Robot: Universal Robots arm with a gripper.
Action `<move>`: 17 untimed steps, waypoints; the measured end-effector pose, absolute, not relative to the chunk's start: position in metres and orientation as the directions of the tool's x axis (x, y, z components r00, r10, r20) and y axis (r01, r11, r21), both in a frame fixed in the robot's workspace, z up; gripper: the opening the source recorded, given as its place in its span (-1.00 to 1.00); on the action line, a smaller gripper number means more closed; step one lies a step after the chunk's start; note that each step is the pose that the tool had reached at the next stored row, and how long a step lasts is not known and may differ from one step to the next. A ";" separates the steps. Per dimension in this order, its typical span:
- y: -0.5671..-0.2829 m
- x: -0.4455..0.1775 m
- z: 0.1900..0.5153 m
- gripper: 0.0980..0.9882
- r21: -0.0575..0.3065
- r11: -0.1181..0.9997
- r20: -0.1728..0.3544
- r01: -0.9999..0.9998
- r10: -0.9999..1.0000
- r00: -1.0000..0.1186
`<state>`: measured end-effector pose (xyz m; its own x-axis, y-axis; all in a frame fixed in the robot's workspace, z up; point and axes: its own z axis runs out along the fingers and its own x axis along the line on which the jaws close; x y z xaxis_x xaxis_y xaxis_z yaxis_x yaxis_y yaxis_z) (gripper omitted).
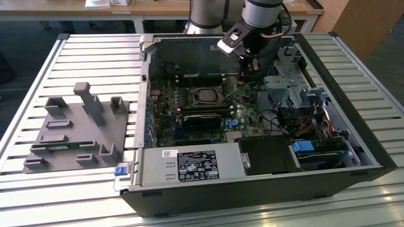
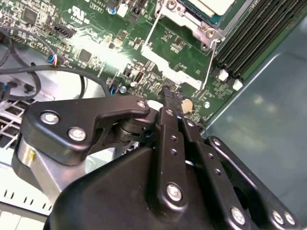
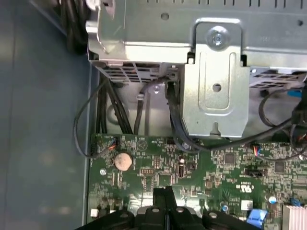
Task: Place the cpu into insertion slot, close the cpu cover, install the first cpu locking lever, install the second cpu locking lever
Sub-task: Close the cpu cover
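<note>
Gripper (image 1: 249,75) in exterior view: inside computer case (image 1: 252,196), near insertion slot (image 1: 192,96), with cpu (image 1: 206,97) seated in it.
Second wrist view: fingers (image 2: 169,103) pressed together, holding nothing, near wire lever (image 2: 152,31); cpu cover (image 2: 184,17) appears down around chip.
First wrist view: fingertips (image 3: 159,195) low over motherboard (image 3: 216,163).
Risk: thin lever slipping off closed tips; tips striking board components.

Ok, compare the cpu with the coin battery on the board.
The cpu is square; the coin battery is round. The cpu is larger than the battery. The cpu sits framed by the cpu cover; the battery lies bare near a corner of the green motherboard. Both are silvery and lie flat on it.
</note>
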<state>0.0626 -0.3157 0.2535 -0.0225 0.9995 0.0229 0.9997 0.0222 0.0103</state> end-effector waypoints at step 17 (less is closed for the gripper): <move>-0.316 0.034 0.242 -0.98 0.004 0.022 0.023 1.000 0.999 -0.022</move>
